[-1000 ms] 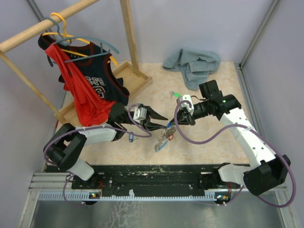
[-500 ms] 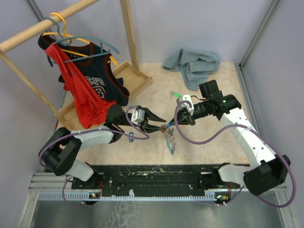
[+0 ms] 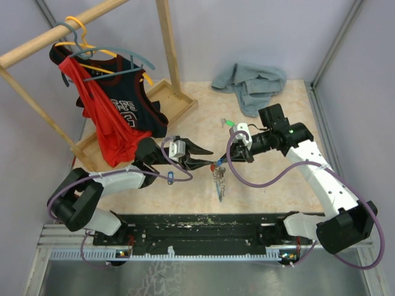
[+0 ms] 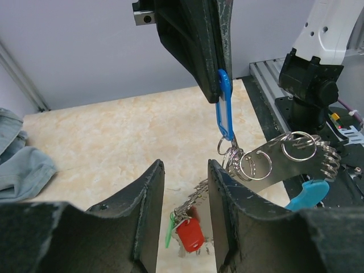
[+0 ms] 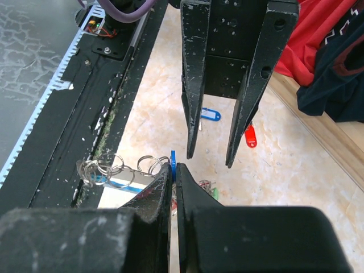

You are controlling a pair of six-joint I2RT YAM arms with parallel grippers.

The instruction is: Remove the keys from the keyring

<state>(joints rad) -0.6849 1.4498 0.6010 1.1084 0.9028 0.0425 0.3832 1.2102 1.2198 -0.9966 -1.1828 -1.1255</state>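
My right gripper is shut on a blue tag of the key bunch and holds it above the table. Below the tag hang silvery rings, a flat silvery piece, a light blue tag, a red tag and a green one. In the top view the bunch hangs narrow below the right gripper. My left gripper is open and empty, facing the right one tip to tip, with the red tag seen between its fingers.
A loose blue tag and a red tag lie on the table under the left arm. A green-tagged key lies further back. A wooden clothes rack with jerseys stands at the left, and a grey-blue cloth lies at the back.
The key bunch has turned from a broad spread to a narrow hanging strand. The left gripper has drawn back slightly from it. The right arm has stayed put.
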